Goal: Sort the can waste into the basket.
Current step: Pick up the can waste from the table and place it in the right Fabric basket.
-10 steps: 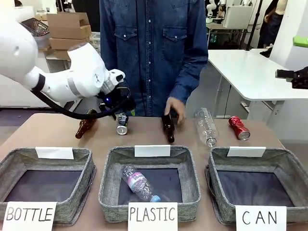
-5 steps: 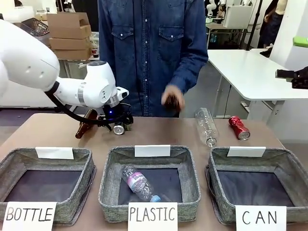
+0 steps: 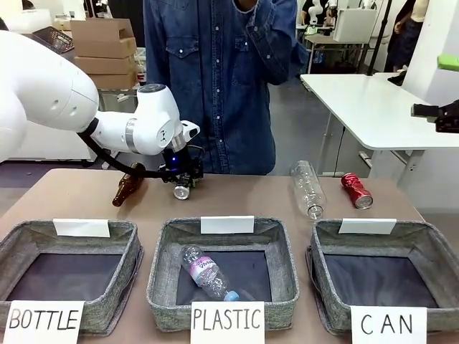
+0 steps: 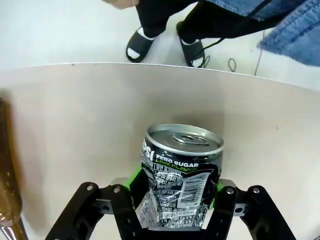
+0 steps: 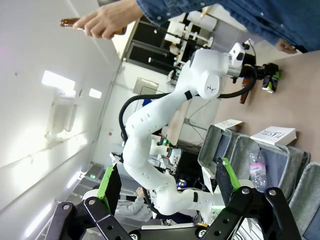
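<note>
Left wrist view: left gripper (image 4: 175, 186) pinches the black can (image 4: 183, 150) printed "ZERO SUGAR"; right gripper (image 5: 167, 182) spread.

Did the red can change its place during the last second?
No. The red can lies at the same spot, to the right of the clear plastic bottle and behind the far rim of the CAN basket.

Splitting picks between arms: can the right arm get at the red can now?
Probably yes: right gripper is open and empty; red can lies uncovered at far right, clear bottle beside it but apart.
</note>
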